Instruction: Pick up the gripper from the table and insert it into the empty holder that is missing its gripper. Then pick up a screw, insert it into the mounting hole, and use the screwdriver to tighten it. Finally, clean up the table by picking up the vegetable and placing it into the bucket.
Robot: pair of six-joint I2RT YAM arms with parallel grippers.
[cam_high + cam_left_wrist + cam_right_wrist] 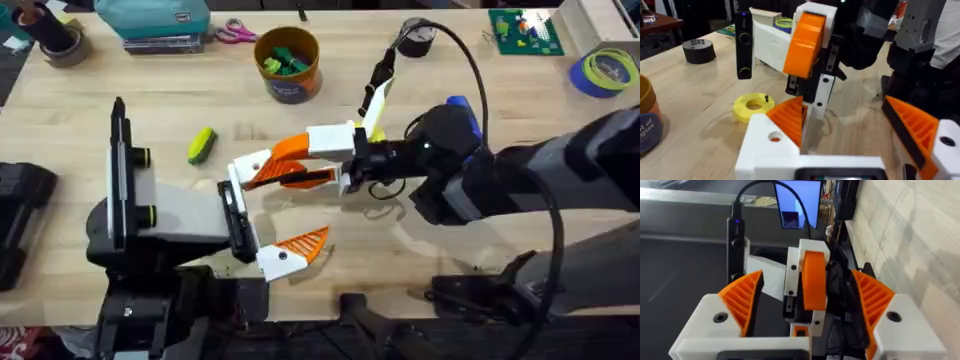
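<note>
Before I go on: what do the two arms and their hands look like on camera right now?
Both arms are black and grey. The left hand has white blocky finger bases with orange ribbed wedge pads on a black body. The right hand has the same white bases and orange pads; a black cable loops over its arm.

The left arm lies low with its left gripper [262, 216] spread wide open toward the right, while the right arm reaches across, its right gripper [262, 174] open around the left gripper's upper finger.
</note>
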